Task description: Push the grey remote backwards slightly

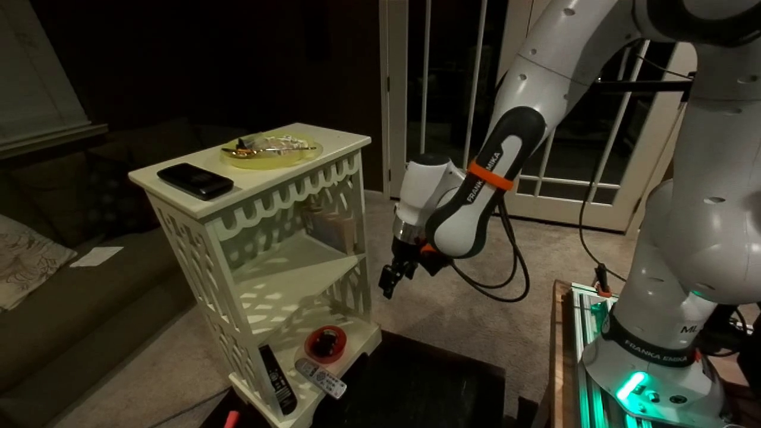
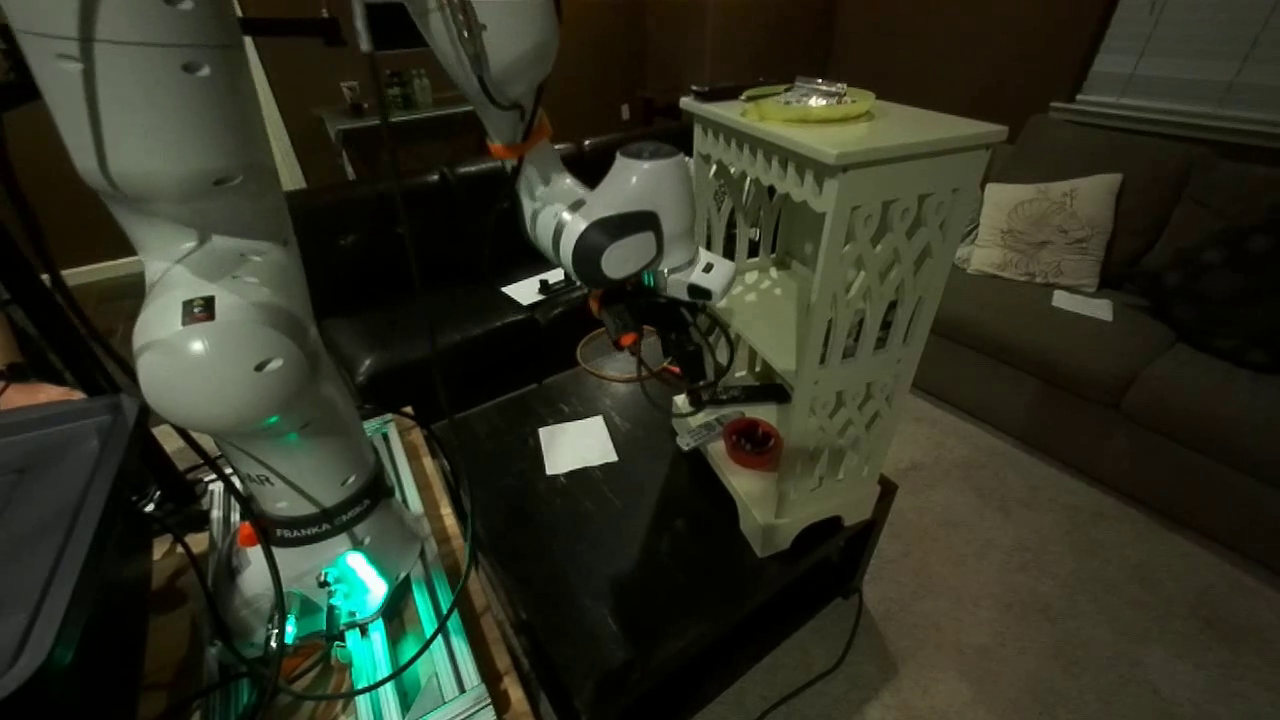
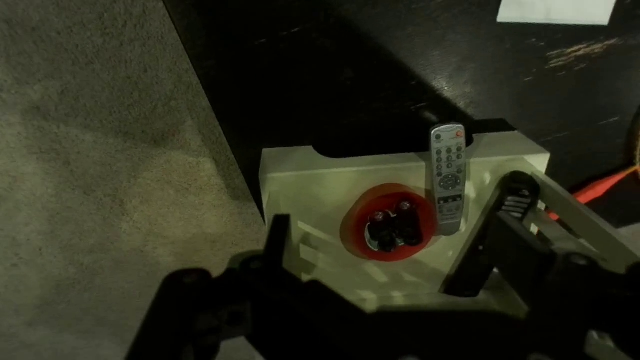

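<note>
On the bottom shelf (image 3: 325, 192) of the lattice-sided cabinet (image 2: 810, 350), your grey remote (image 3: 449, 170) lay between a red bowl (image 3: 424, 215) and a black remote (image 1: 277, 380), one end past the front edge. Your tool (image 1: 398, 282) hung before the cabinet, its jaws wide apart; the dark tabletop (image 2: 590, 560) carried the cabinet.

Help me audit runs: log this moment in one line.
slim grey remote: overhanging front edge of pale bottom shelf | fingers: open, apart from grey remote | round red bowl: beside grey remote
</note>
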You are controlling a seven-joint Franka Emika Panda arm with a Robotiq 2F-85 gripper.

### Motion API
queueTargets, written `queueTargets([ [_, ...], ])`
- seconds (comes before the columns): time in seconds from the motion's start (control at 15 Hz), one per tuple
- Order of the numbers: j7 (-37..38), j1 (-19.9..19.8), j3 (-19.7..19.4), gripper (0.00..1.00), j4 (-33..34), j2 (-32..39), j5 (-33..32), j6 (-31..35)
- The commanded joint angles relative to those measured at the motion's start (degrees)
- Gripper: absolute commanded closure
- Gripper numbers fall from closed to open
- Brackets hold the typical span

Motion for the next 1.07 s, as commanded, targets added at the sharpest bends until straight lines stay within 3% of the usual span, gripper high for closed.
queueTargets([
  [0.0, 5.5, 11.5, -11.8, 0.0, 2.2, 5.7, -15.7, 5.1],
  [0.07, 2.8, 4.5, -4.5, 0.0, 0.5, 3.5, -9.0, 3.4],
  [0.2, 4.1, 9.7, -9.9, 0.0, 1.2, 5.3, -13.0, 4.6],
  [0.47, 4.1, 10.8, -11.0, 0.0, 1.9, 5.5, -13.5, 4.6],
  [0.53, 7.9, 14.2, -13.9, 0.0, 4.0, 6.9, -15.8, 2.3],
  [1.0, 11.3, 20.7, -8.0, 0.0, 13.0, 18.7, -8.1, 0.5],
])
